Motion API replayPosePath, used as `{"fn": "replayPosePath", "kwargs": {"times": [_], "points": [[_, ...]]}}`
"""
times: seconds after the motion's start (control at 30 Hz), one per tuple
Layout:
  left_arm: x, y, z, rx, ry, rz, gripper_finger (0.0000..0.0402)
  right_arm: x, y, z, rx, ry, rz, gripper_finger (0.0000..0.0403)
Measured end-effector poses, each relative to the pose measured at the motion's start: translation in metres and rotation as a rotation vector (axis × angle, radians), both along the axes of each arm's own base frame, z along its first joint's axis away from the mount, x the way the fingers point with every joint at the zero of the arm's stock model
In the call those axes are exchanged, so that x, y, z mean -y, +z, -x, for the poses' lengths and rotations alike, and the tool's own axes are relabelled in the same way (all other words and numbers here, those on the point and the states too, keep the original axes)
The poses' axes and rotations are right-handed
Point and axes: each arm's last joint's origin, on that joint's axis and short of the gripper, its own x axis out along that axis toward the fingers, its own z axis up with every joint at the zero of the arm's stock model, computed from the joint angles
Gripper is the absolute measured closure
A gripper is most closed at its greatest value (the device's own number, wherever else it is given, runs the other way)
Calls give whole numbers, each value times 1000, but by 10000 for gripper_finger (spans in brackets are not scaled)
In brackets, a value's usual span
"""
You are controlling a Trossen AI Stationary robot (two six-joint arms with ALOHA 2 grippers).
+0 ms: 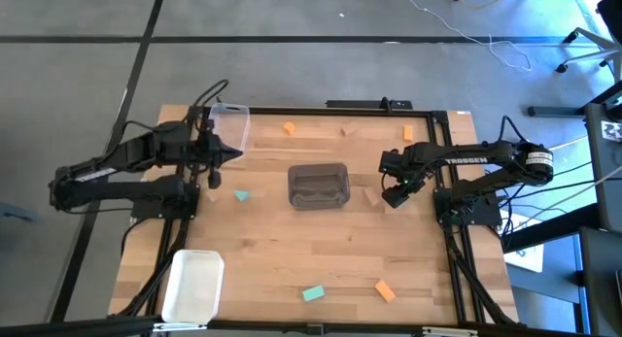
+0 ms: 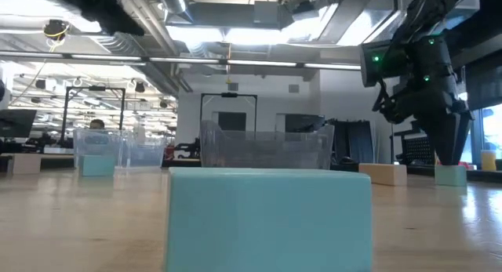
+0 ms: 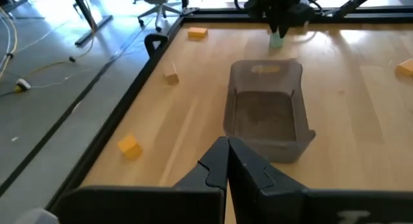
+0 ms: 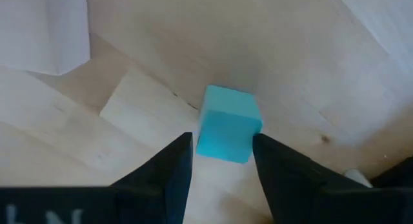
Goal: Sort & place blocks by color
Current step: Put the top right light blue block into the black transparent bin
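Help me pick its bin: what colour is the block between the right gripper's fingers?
Teal: the block sits between the right gripper's fingers, clearest in the right wrist view.

A dark translucent plastic bin [image 1: 318, 185] sits at the middle of the wooden table [image 1: 292, 250]. A clear plastic bin [image 1: 231, 123] stands at the far left corner and a white rectangular bin [image 1: 192, 286] at the near left corner. Along the far edge lie an orange flat block [image 1: 289, 129], a tan wooden block [image 1: 348, 132] and a second orange block [image 1: 408, 133], left to right. A teal flat block [image 1: 241, 195] lies left of the dark bin, near the left gripper [image 1: 216, 167]. Right of the dark bin lies another tan block [image 1: 370, 196], and just beside it a small teal block [image 4: 227, 124] sits on the table within the right gripper [image 4: 222, 143]. Near the front edge, a third teal block [image 1: 312, 294] lies left of a third orange block [image 1: 385, 291].
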Motion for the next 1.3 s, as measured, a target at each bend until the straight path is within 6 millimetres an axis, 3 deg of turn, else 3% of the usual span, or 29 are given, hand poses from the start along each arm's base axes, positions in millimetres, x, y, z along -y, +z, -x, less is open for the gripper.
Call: {"fn": "replayPosePath", "kwargs": {"times": [0.33,1.3], "points": [[-2,27,-6,17,-29,-81,401,2,-2,0,-12,12,55,234],[-2,27,-6,12,-29,-77,401,3,0,-3,27,95,32,234]]}}
